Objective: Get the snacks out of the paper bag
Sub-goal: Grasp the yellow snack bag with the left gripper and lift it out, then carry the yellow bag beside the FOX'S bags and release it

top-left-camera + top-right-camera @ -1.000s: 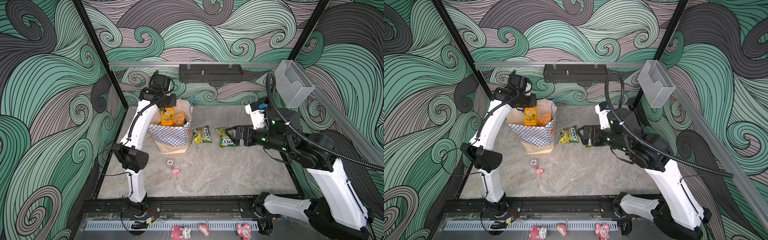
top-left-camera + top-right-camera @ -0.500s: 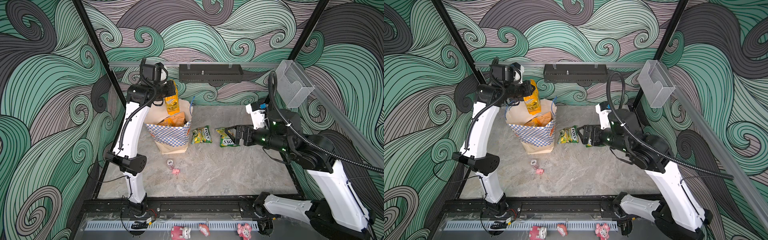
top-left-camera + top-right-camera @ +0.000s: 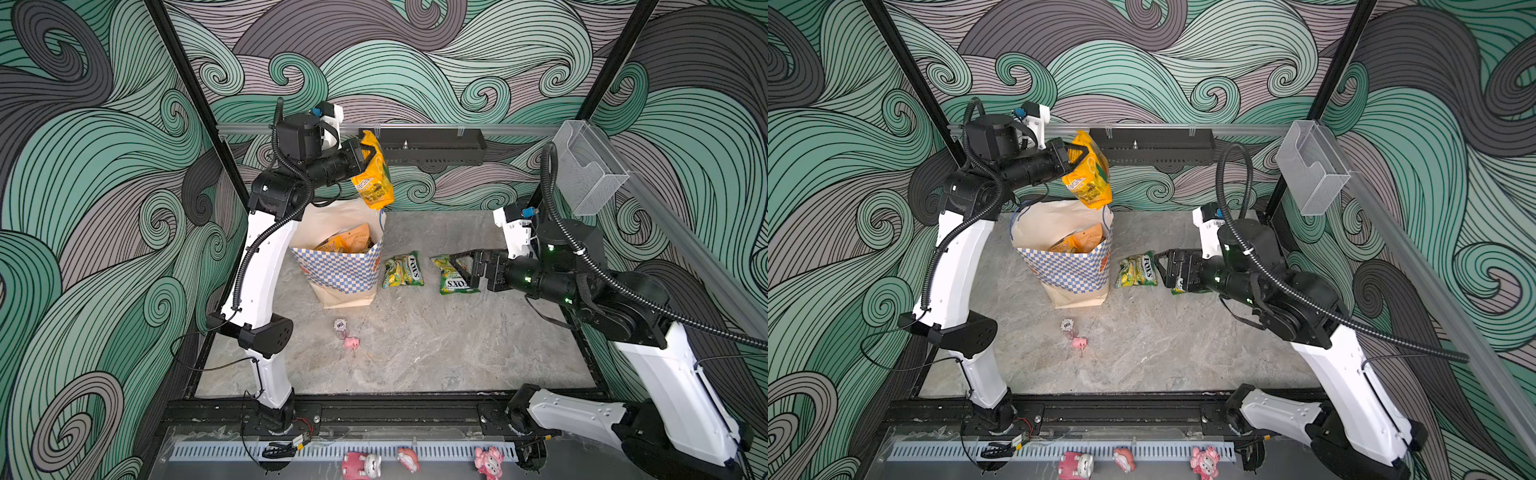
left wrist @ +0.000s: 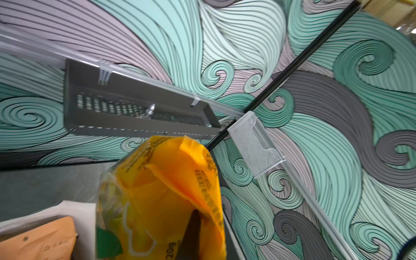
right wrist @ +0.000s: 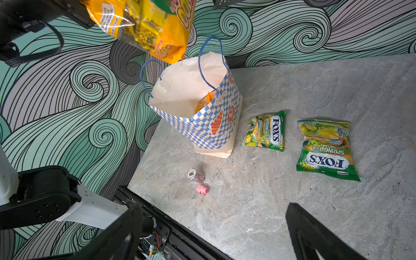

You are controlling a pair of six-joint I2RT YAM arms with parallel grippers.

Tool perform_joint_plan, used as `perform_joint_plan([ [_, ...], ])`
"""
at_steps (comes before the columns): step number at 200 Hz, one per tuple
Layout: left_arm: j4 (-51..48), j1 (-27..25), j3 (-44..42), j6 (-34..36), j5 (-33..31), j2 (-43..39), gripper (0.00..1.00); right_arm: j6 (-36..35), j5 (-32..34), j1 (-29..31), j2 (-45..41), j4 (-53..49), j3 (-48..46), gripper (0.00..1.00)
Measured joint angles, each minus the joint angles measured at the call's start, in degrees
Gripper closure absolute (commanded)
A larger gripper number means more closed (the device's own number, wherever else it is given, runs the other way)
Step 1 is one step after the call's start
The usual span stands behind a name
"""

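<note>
Paper bag (image 3: 340, 270) upright on worktop (image 3: 457, 353), left of middle, toward back wall. Snack pouch (image 3: 374, 183) hangs from left hand (image 3: 368, 156), above bag mouth. More pouches (image 3: 345, 243) inside bag. Right of bag: candy bag (image 3: 403, 270) just beside it, second candy bag (image 3: 455, 284) farther right, both flat, apart. Before bag: small roll (image 3: 340, 326), pig toy (image 3: 352, 342) just before roll.

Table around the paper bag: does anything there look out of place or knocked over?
Nothing is spilled: the paper bag stands upright. The odd ones are a small striped cylinder standing upright and a tiny pink pig beside it, in front of the bag, neither a snack packet.
</note>
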Motion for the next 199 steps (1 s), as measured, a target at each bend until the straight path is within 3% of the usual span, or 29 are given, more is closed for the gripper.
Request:
perform_joint_plan([
  [75,4.0,-9.3,0.5,0.7,3.4,0.0,1.00,0.6,1.2,0.0,-2.0,1.2,-1.7,0.01],
  [135,-0.3,-17.4,-0.2,12.3,0.2,0.1,1.00,1.5,2.7,0.0,-4.1,1.4,-4.6,0.01],
  [199,-4.7,-28.1,-12.6,27.1,-10.3,0.3,1.00,1.5,7.1,0.0,-8.9,-0.1,-7.8,0.01],
])
